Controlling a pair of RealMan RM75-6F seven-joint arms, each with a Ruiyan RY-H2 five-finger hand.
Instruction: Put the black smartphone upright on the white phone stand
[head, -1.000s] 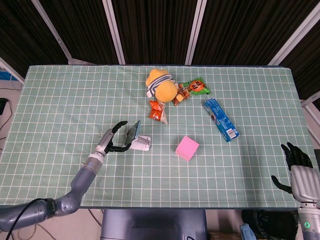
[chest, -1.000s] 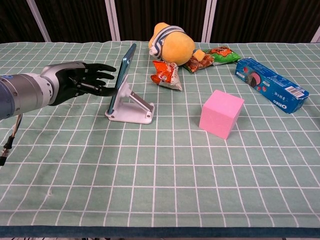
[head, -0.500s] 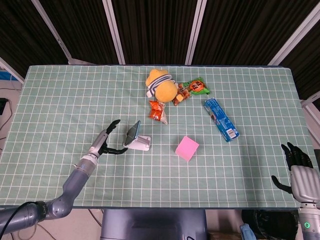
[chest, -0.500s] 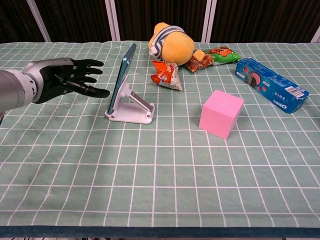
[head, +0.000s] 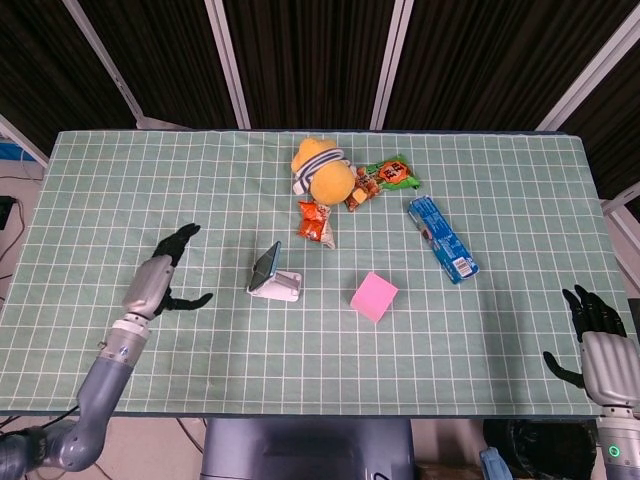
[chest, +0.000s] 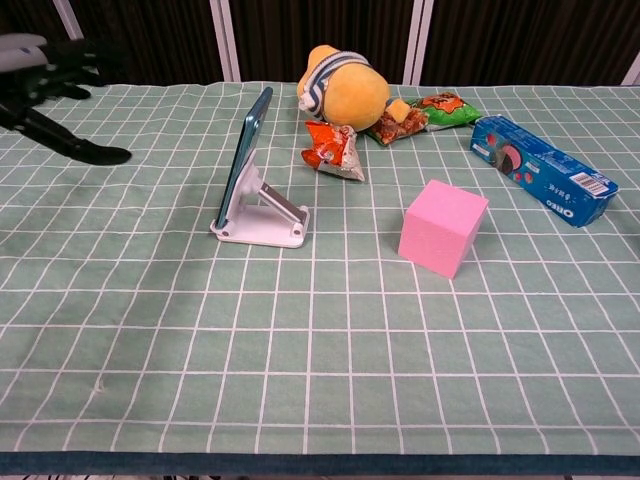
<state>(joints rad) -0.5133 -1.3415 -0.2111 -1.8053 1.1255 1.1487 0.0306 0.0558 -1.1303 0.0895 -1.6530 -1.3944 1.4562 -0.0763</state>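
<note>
we see a green checked tablecloth (head: 480, 330), dark curtains (head: 310, 60) at 12 o'clock; phone (chest: 246, 155) on stand (chest: 265, 218); left hand (head: 158, 282) fingers spread, right hand (head: 597, 345) too.

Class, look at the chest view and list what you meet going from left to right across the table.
Robot's left hand → black smartphone leaning on the white phone stand → orange snack packet → pink cube → blue Oreo biscuit box.

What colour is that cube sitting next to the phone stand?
The cube is plain pink, seen best in the chest view.
</note>
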